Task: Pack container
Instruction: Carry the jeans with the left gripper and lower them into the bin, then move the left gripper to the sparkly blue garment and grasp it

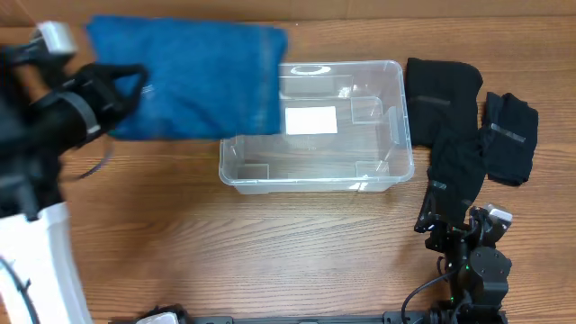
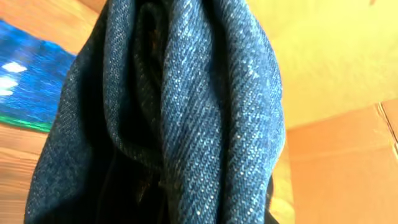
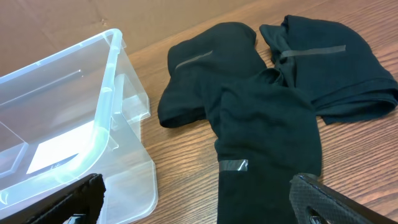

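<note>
My left tool (image 1: 133, 86) grips a folded blue denim garment (image 1: 193, 76) above the left end of the clear rectangular plastic container (image 1: 310, 183). My right tool (image 3: 194, 193) gapes empty, container at its left.

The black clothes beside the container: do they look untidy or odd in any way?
Somewhat. The black clothes lie on the table right of the container, overlapping at angles rather than stacked. Small grey strips, perhaps tape, sit on them. Nothing looks torn or spilled. The left gripper holds a blue denim garment, bunched.
</note>
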